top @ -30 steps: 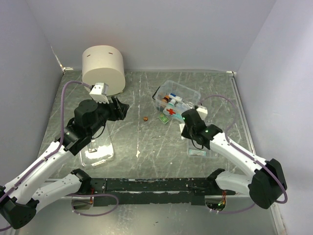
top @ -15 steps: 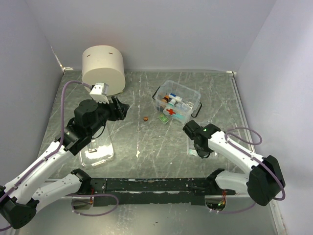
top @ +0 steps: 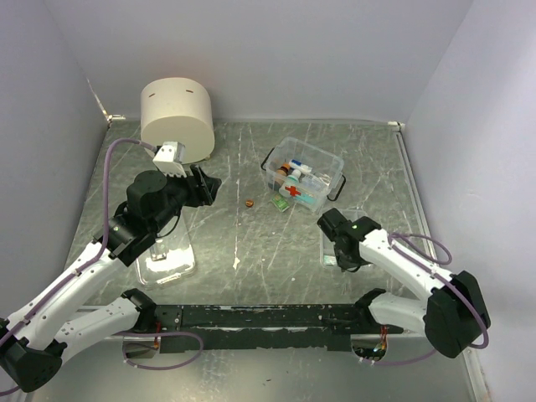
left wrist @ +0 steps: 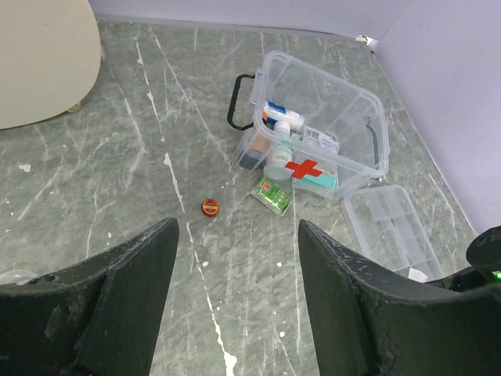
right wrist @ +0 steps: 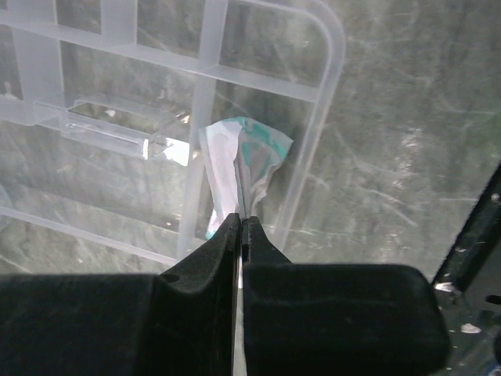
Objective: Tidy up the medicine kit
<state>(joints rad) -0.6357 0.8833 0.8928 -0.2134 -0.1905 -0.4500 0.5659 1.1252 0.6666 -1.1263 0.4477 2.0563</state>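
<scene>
One sachet [right wrist: 244, 160], white and green, clamped tight in my right gripper [right wrist: 241, 229]; drawn back from the medicine kit [top: 322, 157], far mid-table, now over the clear tray [right wrist: 317, 94] beside it; my left gripper [left wrist: 237, 235] spread wide, empty; sachet not yet stowed

Cream cylinder [top: 176, 119] on its side at the table's [top: 251, 251] far-left corner. Small orange-brown cap [left wrist: 210, 207] alone on the green marble, near centre. Green packet [left wrist: 270, 193] flat, right of the cap, apart. Clear divided tray [left wrist: 387, 227] at right. Crumpled white-green sachet [right wrist: 243, 168] over its end compartment. Clear rectangular piece [top: 167, 261] near left.
</scene>
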